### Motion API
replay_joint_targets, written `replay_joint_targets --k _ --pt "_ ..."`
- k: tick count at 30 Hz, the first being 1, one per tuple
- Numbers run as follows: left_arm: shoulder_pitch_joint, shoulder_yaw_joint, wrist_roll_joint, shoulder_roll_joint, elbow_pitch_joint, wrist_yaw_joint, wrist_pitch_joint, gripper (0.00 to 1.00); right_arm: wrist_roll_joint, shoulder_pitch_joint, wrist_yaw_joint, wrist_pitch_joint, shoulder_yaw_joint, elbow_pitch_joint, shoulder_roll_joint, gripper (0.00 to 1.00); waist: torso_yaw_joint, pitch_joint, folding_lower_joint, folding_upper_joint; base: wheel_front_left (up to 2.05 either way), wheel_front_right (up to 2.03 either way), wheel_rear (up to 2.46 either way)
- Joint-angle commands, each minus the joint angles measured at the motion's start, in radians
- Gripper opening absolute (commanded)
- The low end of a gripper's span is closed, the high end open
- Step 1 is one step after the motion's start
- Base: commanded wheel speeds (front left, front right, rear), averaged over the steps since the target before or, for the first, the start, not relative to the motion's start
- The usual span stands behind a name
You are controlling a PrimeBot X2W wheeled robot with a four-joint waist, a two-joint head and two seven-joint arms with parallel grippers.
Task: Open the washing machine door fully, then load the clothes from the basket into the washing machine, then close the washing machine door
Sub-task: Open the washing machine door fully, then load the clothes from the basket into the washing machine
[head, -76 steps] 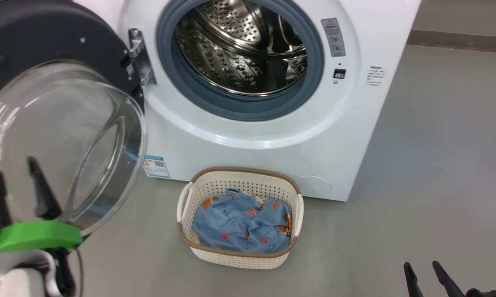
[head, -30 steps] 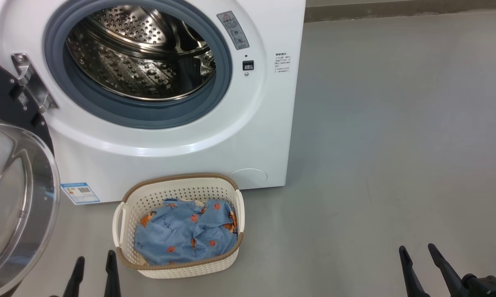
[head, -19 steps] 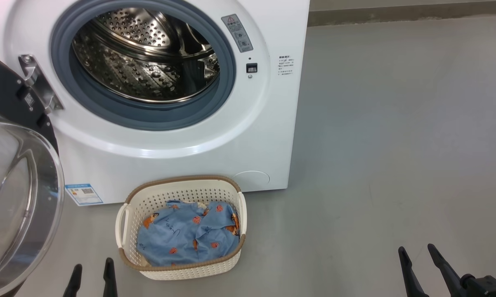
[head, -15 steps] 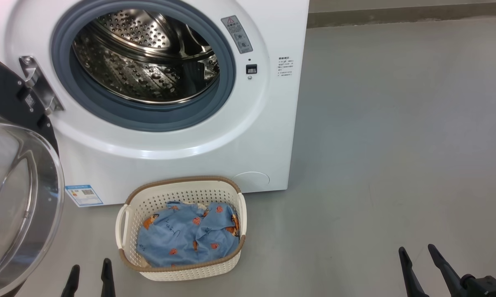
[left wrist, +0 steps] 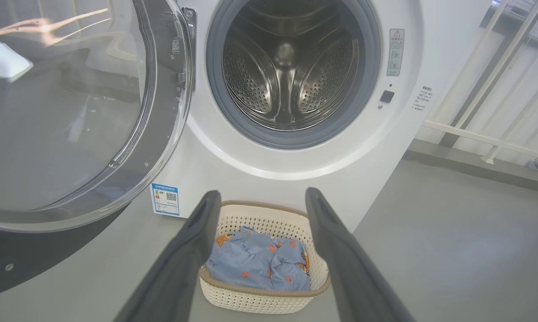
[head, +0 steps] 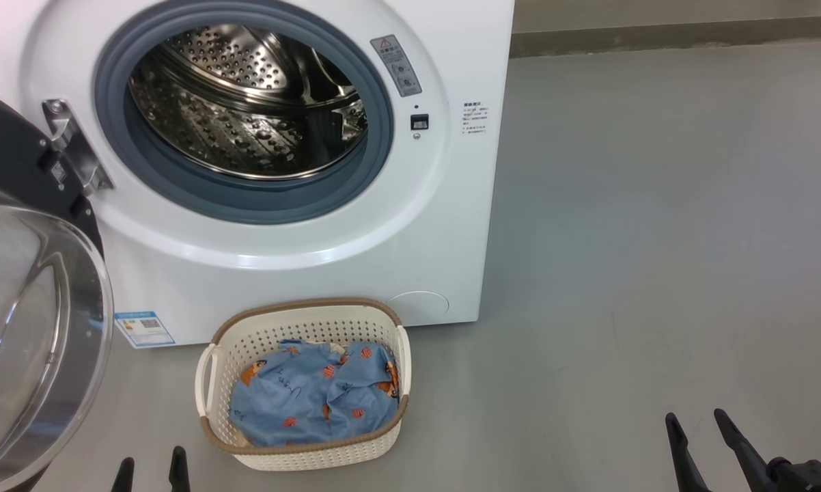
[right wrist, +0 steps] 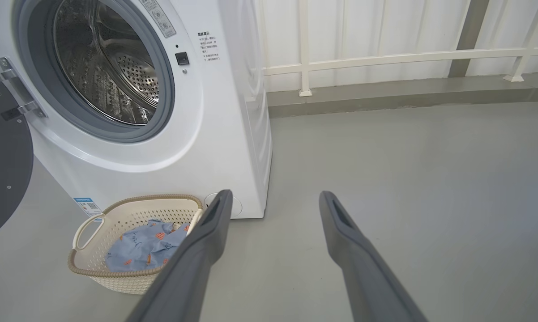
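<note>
Our left fingers (left wrist: pixel 188 255), spread and empty, point at the clothes (left wrist: pixel 260 264), which lie just ahead and below them in the basket (left wrist: pixel 255 302); our right fingers (right wrist: pixel 363 268), parted and empty too, have that basket well off to their left; we judge the left nearer.

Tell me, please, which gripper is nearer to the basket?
Left. The left gripper is just off the near-left corner of the basket; the right gripper is far out to its right.

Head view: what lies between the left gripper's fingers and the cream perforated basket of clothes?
Just bare grey floor; the open left gripper sits apart from the cream perforated basket.
</note>
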State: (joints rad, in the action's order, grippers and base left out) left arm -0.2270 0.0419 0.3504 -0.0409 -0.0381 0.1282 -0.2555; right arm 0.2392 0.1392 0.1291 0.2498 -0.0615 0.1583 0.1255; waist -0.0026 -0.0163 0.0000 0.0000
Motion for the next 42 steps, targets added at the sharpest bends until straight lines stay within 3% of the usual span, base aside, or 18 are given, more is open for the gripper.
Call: replay_joint_targets --k 1,33,42 --pt "0.019 0.032 0.010 -0.009 0.021 0.002 -0.006 1.00 -0.004 -0.017 0.002 0.012 0.017 -0.021 0.018 1.00 0.002 0.000 0.0000 0.0000 0.00 0.00 0.00" --pt "0.033 0.047 0.027 -0.009 0.003 0.002 -0.006 1.00 -0.003 -0.022 0.002 0.012 0.023 -0.024 0.007 1.00 0.002 0.009 0.0000 0.0000 0.00 0.00 0.00" --pt "0.038 0.049 0.036 -0.009 -0.012 0.002 -0.006 1.00 -0.014 -0.028 0.002 0.012 0.025 -0.040 0.010 1.00 0.001 0.016 0.0000 0.0000 0.75 -0.75 0.00"
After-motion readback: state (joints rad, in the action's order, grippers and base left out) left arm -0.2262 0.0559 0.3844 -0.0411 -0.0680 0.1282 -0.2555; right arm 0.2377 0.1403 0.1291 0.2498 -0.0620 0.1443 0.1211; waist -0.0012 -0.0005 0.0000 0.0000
